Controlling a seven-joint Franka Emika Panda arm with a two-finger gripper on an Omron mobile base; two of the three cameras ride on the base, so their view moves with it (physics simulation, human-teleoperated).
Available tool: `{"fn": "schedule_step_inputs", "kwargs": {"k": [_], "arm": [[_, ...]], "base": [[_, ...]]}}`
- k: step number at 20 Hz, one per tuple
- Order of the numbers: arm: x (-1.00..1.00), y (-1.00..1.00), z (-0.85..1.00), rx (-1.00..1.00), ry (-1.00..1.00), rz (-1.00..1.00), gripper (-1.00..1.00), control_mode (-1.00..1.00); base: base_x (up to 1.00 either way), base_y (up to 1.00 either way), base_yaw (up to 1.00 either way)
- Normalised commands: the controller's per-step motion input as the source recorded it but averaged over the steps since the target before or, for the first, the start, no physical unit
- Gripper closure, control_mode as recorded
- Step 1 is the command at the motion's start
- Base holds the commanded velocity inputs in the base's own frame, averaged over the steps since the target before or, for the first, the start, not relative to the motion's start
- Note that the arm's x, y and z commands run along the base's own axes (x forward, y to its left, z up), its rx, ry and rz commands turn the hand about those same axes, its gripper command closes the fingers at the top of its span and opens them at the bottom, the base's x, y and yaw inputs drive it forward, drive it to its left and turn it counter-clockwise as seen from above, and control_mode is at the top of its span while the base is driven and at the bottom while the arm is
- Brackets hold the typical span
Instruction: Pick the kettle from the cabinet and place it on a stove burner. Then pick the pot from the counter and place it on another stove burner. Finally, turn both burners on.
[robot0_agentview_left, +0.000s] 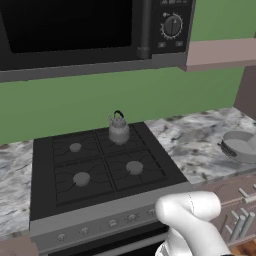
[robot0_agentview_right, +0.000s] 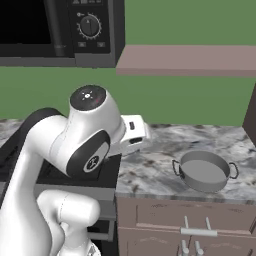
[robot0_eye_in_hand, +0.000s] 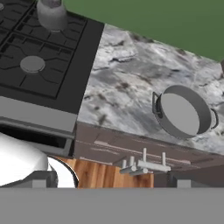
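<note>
Kettle (robot0_agentview_left: 119, 128) is sitting on the back right burner of the cooktop (robot0_agentview_left: 100, 165), so from how things lie that first leg looks done, and I'm turning to the pot (robot0_agentview_right: 204, 170). It rests on the marbled counter (robot0_agentview_right: 150, 170), well right of the stove and near the front edge. In the hand view the pot (robot0_eye_in_hand: 183, 111) lies ahead and off to the right of where my gripper (robot0_eye_in_hand: 111, 181) is looking, with open counter between. My fingers are spread wide, nothing between them. The pot is round, so no real long axis, but its two small dark side handles (robot0_eye_in_hand: 155, 105) set a line across it; I'd judge the rim the easier bite. The near right burner (robot0_eye_in_hand: 32, 64) stands free and closest to the pot, the obvious landing spot. Overhead there's the mauve cabinet shelf (robot0_agentview_right: 190, 60) and the black microwave (robot0_agentview_left: 90, 30), both well above my path. The drawer handles (robot0_eye_in_hand: 142, 166) sit below the counter edge, so I should stay high. Nothing stands between hand and pot.
</note>
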Motion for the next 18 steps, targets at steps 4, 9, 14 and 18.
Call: {"fn": "schedule_step_inputs", "kwargs": {"k": [4, 9, 14, 18], "arm": [[0.0, -0.26, -0.22, -0.04, 0.09, -0.01, -1.0, -1.0], [0.01, -0.27, -0.26, -0.03, 0.03, 0.0, -1.0, -1.0], [0.06, -0.26, -0.24, -0.01, 0.0, 0.0, -1.0, -1.0], [0.16, -0.19, -0.17, -0.02, 0.01, 0.0, -1.0, -1.0]], "base": [[0.0, 0.0, 0.0], [0.0, 0.0, 0.0], [0.0, 0.0, 0.0], [0.0, 0.0, 0.0]]}}
